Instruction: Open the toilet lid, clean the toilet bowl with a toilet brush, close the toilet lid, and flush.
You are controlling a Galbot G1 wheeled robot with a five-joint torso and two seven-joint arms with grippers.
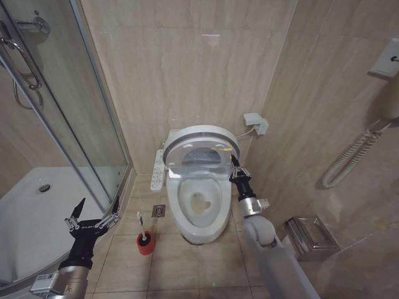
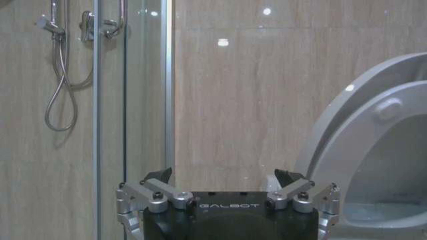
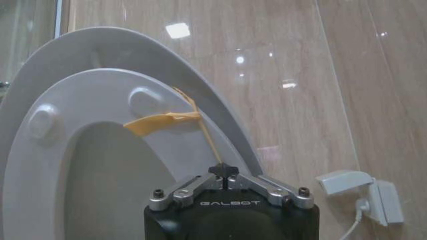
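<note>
Toilet lid [image 1: 201, 138] raised, frame centre, over open toilet bowl [image 1: 198, 205] | my right gripper [image 1: 235, 163] pressed together at seat's right edge, pinching yellow tag [image 3: 160, 121] strap | my left gripper [image 1: 95, 213] spread, lower left | toilet brush [image 1: 142, 225] in red holder [image 1: 146, 243], lower centre-left.

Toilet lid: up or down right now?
Up. The toilet lid is partway up toward the wall with the seat ring raised against it, leaving the toilet bowl uncovered.

Toilet lid [image 1: 201, 138] raised w/ seat; toilet bowl [image 1: 199, 215] open; toilet brush [image 1: 141, 225] upright in red cup.
</note>
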